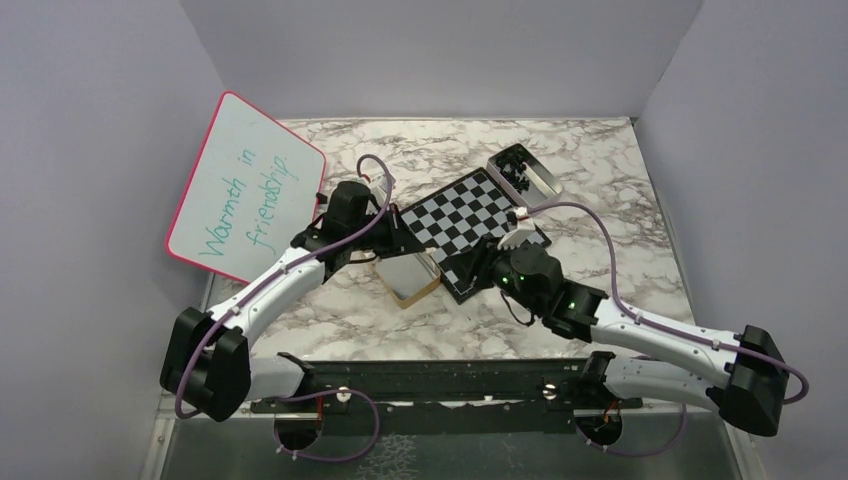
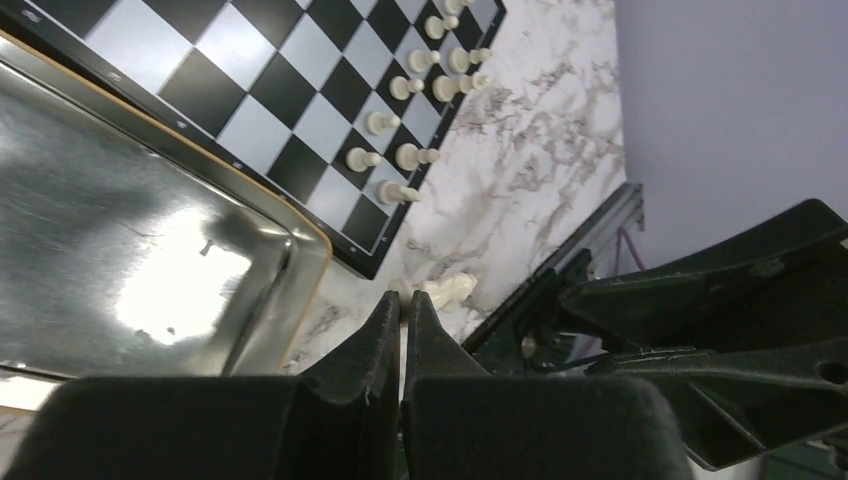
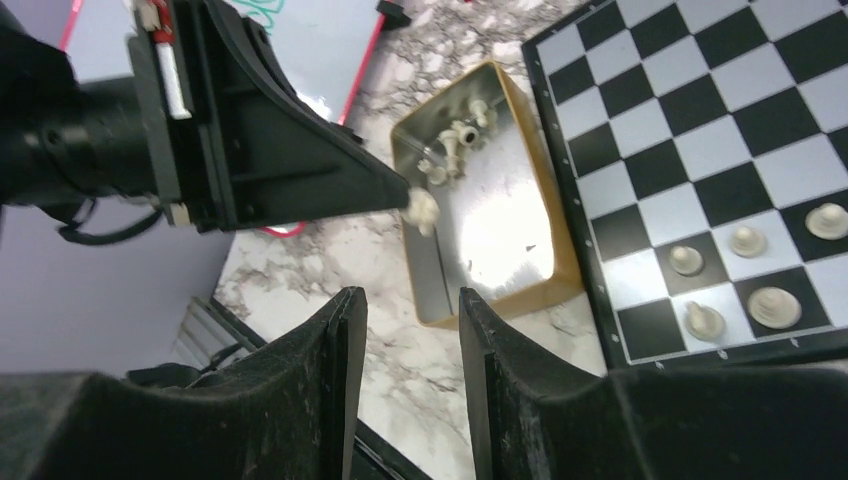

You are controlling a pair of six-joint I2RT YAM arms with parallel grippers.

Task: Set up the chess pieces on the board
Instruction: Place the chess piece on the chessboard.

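Observation:
The chequered board (image 1: 470, 212) lies at the table's middle. Several pale chess pieces (image 3: 745, 240) stand in two rows at its near corner; they also show in the left wrist view (image 2: 400, 155). My left gripper (image 1: 392, 222) hangs over the gold-rimmed tin (image 1: 410, 280), shut on a pale chess piece (image 3: 423, 209) that sticks out past its fingertips (image 2: 447, 290). More pale pieces (image 3: 455, 140) lie in the tin's far end. My right gripper (image 3: 410, 300) is open and empty above the marble, by the tin's near end and the board's near corner.
A second tin (image 1: 522, 170) with black pieces sits at the board's far right corner. A pink-framed whiteboard (image 1: 245, 190) leans at the back left. Grey walls close in the table on three sides.

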